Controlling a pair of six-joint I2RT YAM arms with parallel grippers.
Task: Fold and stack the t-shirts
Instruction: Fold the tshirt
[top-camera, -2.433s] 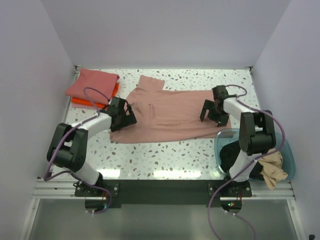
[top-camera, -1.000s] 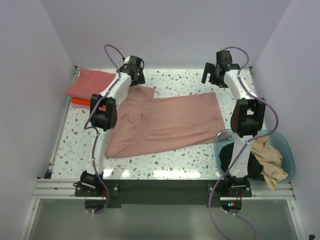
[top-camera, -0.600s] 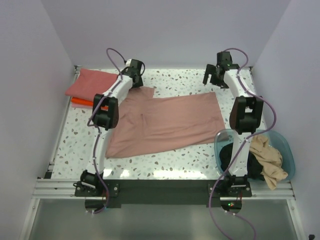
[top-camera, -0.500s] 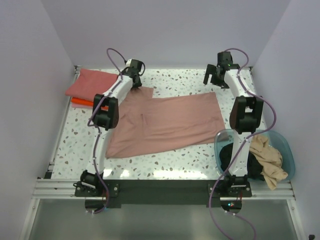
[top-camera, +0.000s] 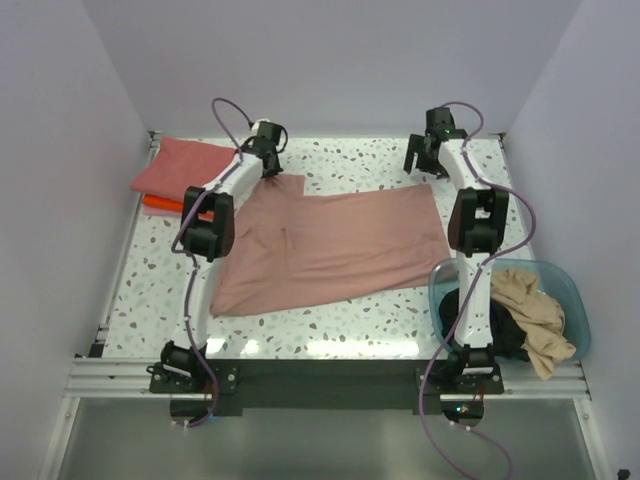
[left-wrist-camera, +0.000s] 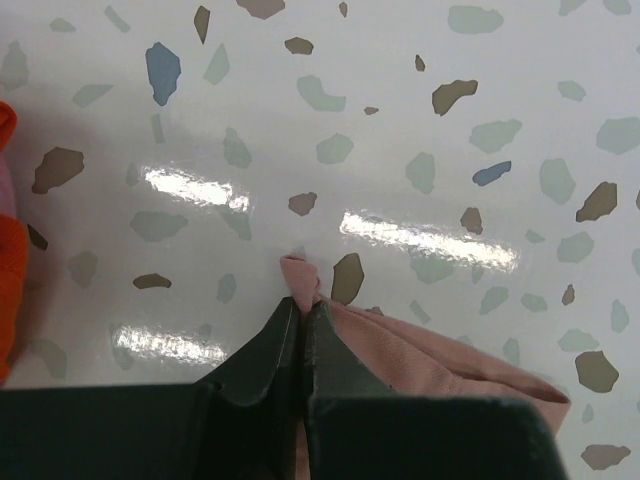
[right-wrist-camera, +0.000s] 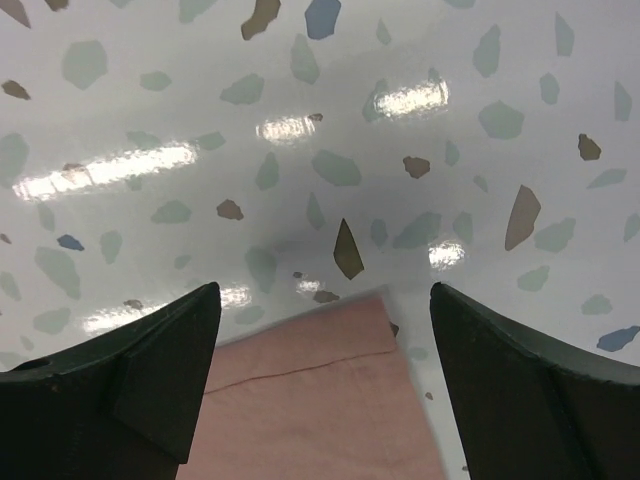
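Between left fingers, pink t-shirt corner.

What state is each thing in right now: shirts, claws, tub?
pink t-shirt, spread flat, one far corner pinched
left gripper, shut on that corner
right gripper, open, straddling the other far corner
coral red t-shirt, folded, on the orange t-shirt
tub, holding crumpled tan t-shirt and black t-shirt

Dusty pink t-shirt lies flat mid-table. Folded coral red t-shirt tops the orange t-shirt far left. Tan t-shirt and black t-shirt sit crumpled near right.
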